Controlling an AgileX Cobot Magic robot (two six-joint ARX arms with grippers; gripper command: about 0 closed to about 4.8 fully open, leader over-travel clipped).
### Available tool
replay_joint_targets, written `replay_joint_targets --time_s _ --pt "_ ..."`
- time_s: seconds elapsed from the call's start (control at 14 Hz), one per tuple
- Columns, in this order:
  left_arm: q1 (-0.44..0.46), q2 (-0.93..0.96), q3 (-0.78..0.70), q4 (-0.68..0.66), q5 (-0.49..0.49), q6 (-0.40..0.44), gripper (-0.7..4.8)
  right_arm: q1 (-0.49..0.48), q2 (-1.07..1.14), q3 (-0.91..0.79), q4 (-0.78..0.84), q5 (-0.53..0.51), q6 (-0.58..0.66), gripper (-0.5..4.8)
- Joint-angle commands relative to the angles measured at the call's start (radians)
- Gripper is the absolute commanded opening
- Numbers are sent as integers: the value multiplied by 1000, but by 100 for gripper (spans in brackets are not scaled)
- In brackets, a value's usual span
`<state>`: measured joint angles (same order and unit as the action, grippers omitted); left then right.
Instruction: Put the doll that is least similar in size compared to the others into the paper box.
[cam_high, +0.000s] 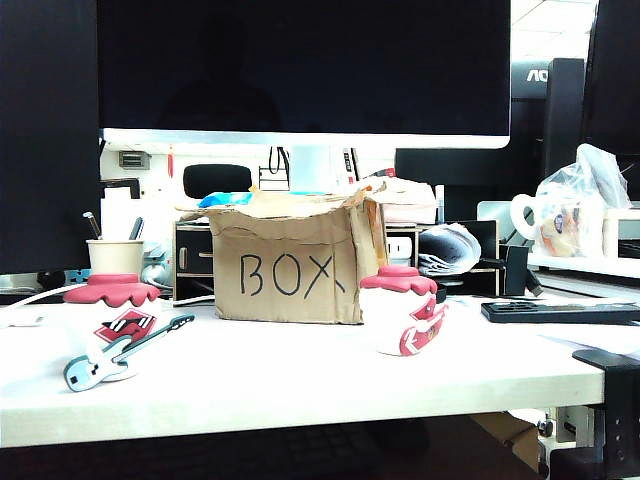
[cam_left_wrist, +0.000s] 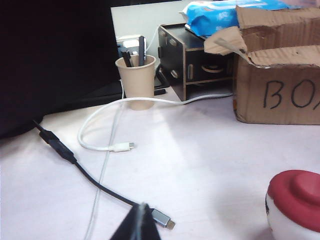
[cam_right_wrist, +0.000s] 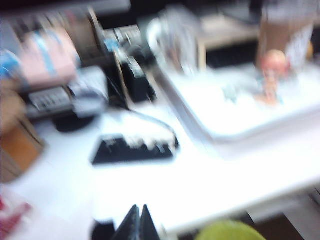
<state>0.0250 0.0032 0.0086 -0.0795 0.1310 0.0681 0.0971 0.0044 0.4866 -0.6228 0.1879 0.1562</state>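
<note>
Brown cardboard, the box (cam_high: 290, 262) stands at mid-table (cam_high: 300, 385) between two large red-capped dolls: the guitar doll (cam_high: 115, 325) on the left, the red-mouthed doll (cam_high: 403, 310) on the right. The tiny doll shows, blurred, in the right wrist view. Left gripper (cam_left_wrist: 141, 222) hangs closed, empty, above a black cable (cam_left_wrist: 90, 175). Right gripper (cam_right_wrist: 140, 220), blurred, is pinched together over the table's right part.

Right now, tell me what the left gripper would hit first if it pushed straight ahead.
Likely the paper cup or the dark organizer at the back; the cables lie lower than the shut left gripper. Depth is uncertain.
</note>
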Motion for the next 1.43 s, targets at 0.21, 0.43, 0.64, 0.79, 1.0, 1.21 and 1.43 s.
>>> replay_joint_targets --time_s 0.21,0.43,0.64,0.79,1.0,1.21,1.43 --pt "0 0 1 -14 0 3 -5 -2 0 -51 -3 -6 0 -1" --pt "43 0 2 24 0 3 -5 -2 0 -51 -3 -6 0 -1" --pt "169 0 1 28 1 3 -5 -2 0 -51 -3 -6 0 -1" --pt "188 0 1 29 5 3 -5 -2 0 -51 -3 -6 0 -1" --pt "187 0 1 30 94 3 -5 -2 0 -51 -3 -6 0 -1" --pt "161 0 2 -19 92 3 -5 -3 0 -51 -3 -6 0 -1" --pt "148 0 3 -1 80 3 -5 -3 0 -51 -3 -6 0 -1"
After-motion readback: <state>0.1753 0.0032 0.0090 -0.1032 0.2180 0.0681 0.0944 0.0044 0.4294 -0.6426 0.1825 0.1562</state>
